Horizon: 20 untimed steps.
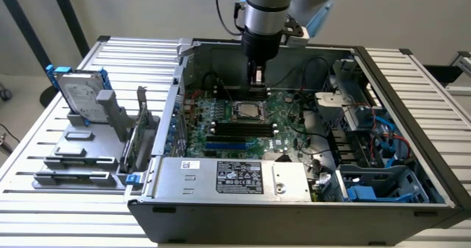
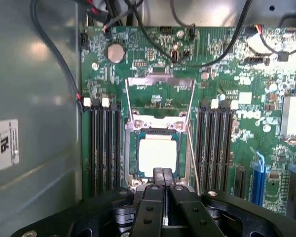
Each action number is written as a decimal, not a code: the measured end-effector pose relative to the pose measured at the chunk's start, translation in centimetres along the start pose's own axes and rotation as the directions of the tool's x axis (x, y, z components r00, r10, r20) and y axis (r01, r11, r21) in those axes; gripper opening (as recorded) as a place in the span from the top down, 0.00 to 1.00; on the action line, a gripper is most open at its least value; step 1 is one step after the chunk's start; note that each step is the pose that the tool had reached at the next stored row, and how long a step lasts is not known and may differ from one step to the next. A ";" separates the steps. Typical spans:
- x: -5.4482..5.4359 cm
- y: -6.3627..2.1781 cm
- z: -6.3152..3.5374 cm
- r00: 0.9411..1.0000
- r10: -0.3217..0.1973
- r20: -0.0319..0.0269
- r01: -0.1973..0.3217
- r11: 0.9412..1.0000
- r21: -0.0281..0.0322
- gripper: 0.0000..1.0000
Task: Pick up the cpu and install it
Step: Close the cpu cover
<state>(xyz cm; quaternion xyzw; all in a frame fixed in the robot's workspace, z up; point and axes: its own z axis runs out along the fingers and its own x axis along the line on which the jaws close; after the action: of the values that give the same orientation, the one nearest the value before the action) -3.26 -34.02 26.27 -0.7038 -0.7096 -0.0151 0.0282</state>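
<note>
The cpu (image 2: 158,155) lies flat in the socket (image 2: 129,159), whose hinged clamp frame (image 2: 160,80) stands open beside it; the gripper (image 2: 163,172), fingers pressed together and holding nothing, hovers above the cpu, not touching it.

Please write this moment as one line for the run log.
cpu: lying in socket | gripper: shut, tips above cpu | load plate: raised

Open computer case (image 1: 294,217) centre frame on slatted tabletop (image 1: 44,209); green motherboard (image 1: 279,107) inside, power supply (image 1: 235,177) at lower edge. Blue-framed hard drive (image 1: 77,96) upright in grey holder (image 1: 81,149), left of frame.
</note>
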 end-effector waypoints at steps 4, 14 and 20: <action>-0.2 1.67 -0.07 1.000 -0.002 0.000 0.002 1.000 0.001 0.89; -0.4 6.15 -0.25 1.000 -0.011 -0.001 0.011 1.000 0.002 0.89; -0.4 8.89 -0.34 1.000 -0.015 -0.008 0.015 1.000 0.002 0.89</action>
<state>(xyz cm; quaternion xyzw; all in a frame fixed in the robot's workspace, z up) 5.64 -34.36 26.42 -0.6985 -0.7147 -0.0171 0.0316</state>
